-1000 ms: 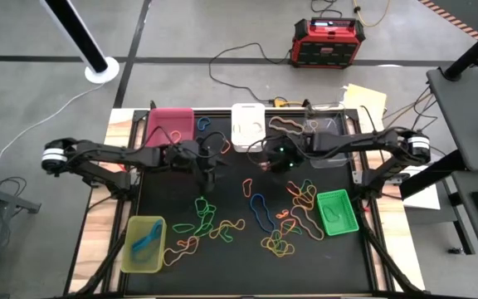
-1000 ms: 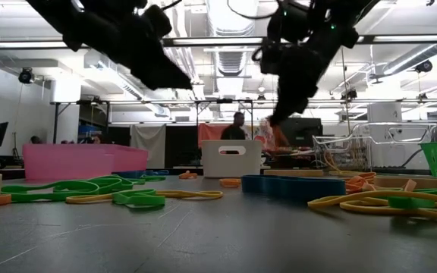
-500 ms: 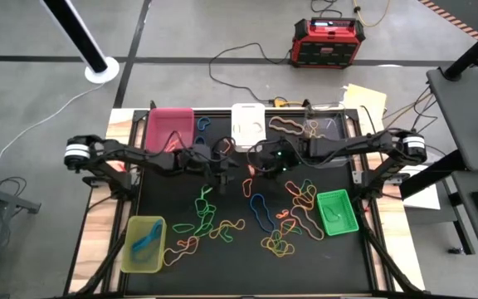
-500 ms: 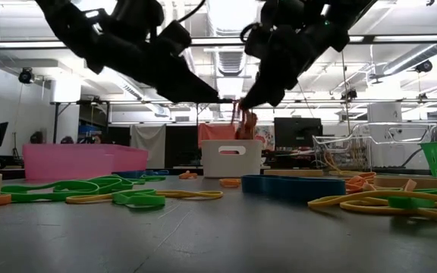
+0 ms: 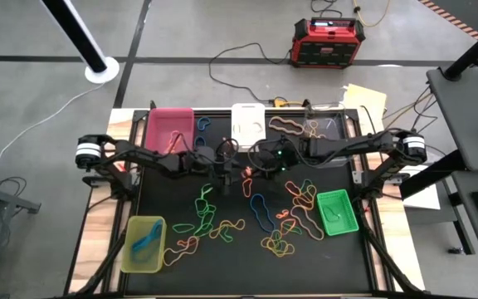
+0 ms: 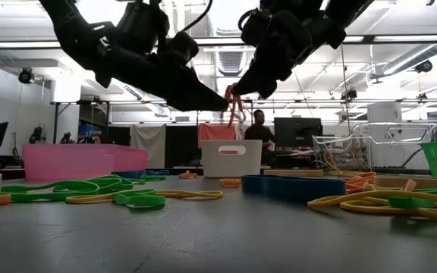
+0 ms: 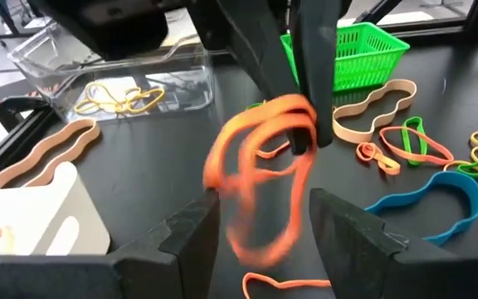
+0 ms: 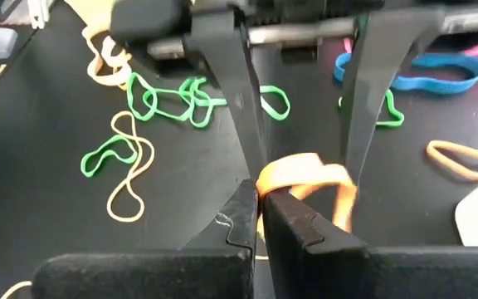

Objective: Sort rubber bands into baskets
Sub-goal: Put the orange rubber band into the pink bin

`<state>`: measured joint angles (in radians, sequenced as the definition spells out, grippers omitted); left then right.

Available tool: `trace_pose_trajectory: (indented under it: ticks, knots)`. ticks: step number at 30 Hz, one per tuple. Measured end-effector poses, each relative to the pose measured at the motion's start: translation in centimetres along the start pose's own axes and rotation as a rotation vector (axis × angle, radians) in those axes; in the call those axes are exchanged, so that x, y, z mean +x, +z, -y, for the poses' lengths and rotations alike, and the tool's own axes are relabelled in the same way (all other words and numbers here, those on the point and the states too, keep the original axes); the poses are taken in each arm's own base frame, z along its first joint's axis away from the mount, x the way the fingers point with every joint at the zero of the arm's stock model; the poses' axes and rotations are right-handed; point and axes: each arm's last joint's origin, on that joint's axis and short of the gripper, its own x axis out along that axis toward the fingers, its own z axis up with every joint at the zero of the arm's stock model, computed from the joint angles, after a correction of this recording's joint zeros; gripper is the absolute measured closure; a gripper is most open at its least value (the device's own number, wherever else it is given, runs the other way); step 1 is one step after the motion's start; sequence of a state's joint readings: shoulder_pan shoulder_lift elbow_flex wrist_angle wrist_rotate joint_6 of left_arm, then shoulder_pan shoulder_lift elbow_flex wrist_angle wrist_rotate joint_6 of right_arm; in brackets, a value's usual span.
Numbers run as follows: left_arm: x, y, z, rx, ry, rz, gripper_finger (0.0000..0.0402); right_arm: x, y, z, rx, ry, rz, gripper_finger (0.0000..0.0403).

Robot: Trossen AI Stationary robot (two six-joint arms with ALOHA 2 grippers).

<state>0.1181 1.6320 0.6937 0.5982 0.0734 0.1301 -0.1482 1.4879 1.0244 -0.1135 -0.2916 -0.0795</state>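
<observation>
Rubber band (image 7: 264, 178) held up between two arms

Orange band hangs above the table (image 5: 239, 253), near the white basket (image 5: 248, 123). Right fingers (image 8: 260, 214) pinch it tight. Left fingers (image 7: 260, 220) spread wide around it.

Orange band (image 7: 264, 178) is smearing into a blur in left wrist view, lower loop hard to trace. Arms are covering where the grippers meet from above. In low view both arms are running off the top edge. Pink basket (image 6: 74, 161) has an orange-red band showing.
</observation>
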Motion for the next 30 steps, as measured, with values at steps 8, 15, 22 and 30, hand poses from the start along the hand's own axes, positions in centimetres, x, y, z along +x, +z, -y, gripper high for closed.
trace_pose_trajectory:
  ticks: [8, 15, 22, 30]
  knots:
    - [0.0, 0.1, 0.0, 0.007, 0.0, 0.005, 0.0301, -0.2, 0.6, 0.0, -0.007, -0.005, 0.012, 0.0394]
    - [-0.2, -0.2, 0.0, -0.002, -0.003, -0.03, 0.0394, -0.5, 0.1, 0.1, 0.066, -0.061, -0.059, 0.0386]
    - [-0.6, 0.0, 0.0, -0.007, -0.006, -0.057, 0.0401, -1.0, 0.0, 0.2, 0.128, -0.132, -0.154, 0.0325]
    - [-0.8, 0.0, 0.1, -0.011, -0.031, -0.079, 0.0401, -1.1, 0.0, 0.1, 0.136, -0.132, -0.17, 0.0258]
